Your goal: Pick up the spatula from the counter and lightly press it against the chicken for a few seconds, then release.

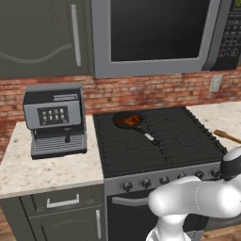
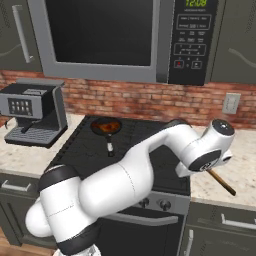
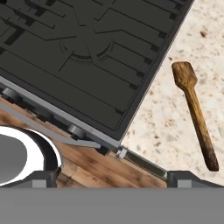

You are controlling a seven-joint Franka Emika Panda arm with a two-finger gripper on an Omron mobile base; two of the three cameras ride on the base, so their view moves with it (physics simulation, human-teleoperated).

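A brown wooden spatula (image 3: 194, 111) lies flat on the speckled counter (image 3: 175, 118) just right of the stove; its handle end shows past the arm (image 2: 223, 183) and its tip near the stove. A small black pan (image 1: 129, 121) holding the orange-brown chicken (image 2: 106, 127) sits on the stove's back left burner. My gripper (image 3: 116, 177) hangs open over the stove's front right corner, left of the spatula and apart from it, with nothing between its fingers (image 3: 189, 178).
The black stove top (image 1: 160, 141) lies between two counter stretches. A grey coffee machine (image 1: 55, 118) stands on the left counter. A microwave (image 2: 115, 35) hangs above the stove. The pan's handle (image 1: 149, 137) points toward the front.
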